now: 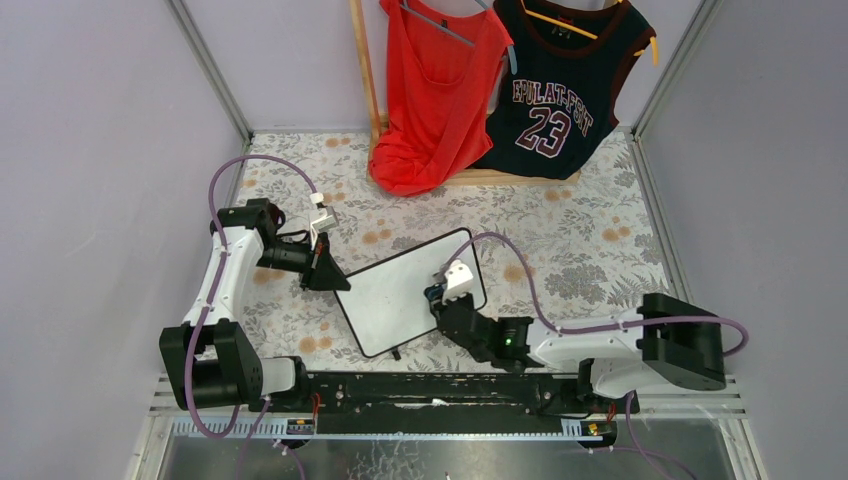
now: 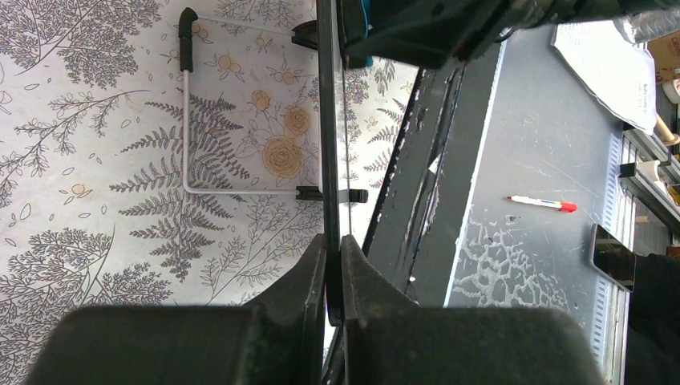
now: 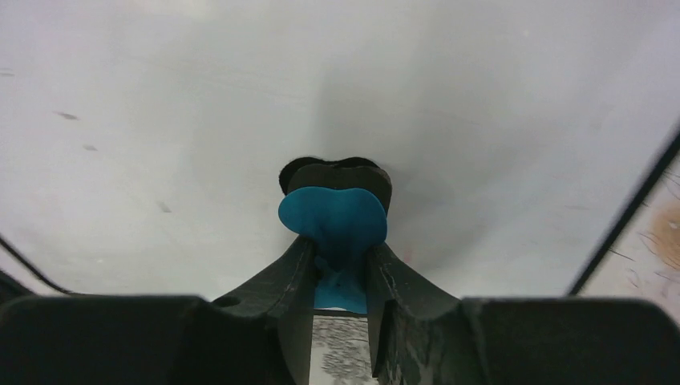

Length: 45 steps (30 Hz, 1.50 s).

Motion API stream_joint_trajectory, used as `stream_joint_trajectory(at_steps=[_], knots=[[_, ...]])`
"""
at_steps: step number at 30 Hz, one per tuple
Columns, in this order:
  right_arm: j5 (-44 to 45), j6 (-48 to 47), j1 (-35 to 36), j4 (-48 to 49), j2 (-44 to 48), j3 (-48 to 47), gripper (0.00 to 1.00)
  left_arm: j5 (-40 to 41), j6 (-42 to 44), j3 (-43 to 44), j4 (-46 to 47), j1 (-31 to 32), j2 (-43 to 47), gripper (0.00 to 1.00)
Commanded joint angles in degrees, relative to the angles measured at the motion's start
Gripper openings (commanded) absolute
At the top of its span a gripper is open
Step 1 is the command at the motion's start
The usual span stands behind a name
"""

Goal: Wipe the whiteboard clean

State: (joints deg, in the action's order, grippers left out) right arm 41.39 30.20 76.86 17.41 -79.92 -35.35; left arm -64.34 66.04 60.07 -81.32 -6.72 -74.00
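Observation:
The whiteboard (image 1: 400, 295) is white with a thin black frame and lies tilted in the middle of the floral cloth. Its face looks blank. My left gripper (image 1: 322, 268) is shut on the board's left edge; in the left wrist view the black frame (image 2: 327, 120) runs edge-on between the fingers. My right gripper (image 1: 440, 296) is shut on a small blue eraser (image 3: 333, 220) and presses its dark pad against the board's white face (image 3: 240, 104) near the right side.
A red top (image 1: 435, 90) and a dark jersey (image 1: 560, 85) hang on a wooden rack at the back. A wire stand (image 2: 186, 128) shows under the board. A red-capped marker (image 2: 541, 202) and a phone (image 2: 613, 255) lie on the grey front shelf.

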Motion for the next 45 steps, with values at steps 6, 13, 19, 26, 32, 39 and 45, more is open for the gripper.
stream_joint_trajectory(at_steps=[6,13,19,26,32,39,45], knots=[[6.83,1.42,-5.58,-8.87,10.82,6.99,0.0,-0.33,2.87,0.48,-1.92,1.02,-0.6,0.0],[2.21,0.86,-5.02,-5.99,6.41,3.8,0.0,-0.34,2.84,0.45,-1.91,1.01,-0.46,0.0],[0.66,-0.42,-0.6,-0.59,-2.55,-2.63,0.0,-0.31,2.86,0.42,-1.96,1.06,-0.31,0.0],[-0.85,-0.32,3.59,3.83,-10.31,-9.06,0.0,-0.3,2.91,0.33,-1.91,1.06,-0.1,0.0],[0.34,-0.31,4.14,4.11,-11.56,-9.88,0.0,-0.31,2.87,0.4,-1.91,1.08,-0.1,0.0],[5.16,1.92,1.16,0.04,-6.21,-3.27,0.0,-0.35,2.88,0.35,-1.91,1.01,-0.16,0.0],[6.61,2.16,-4.1,-3.93,3.47,4.77,0.0,-0.3,2.84,0.39,-1.91,1.1,-0.29,0.0]])
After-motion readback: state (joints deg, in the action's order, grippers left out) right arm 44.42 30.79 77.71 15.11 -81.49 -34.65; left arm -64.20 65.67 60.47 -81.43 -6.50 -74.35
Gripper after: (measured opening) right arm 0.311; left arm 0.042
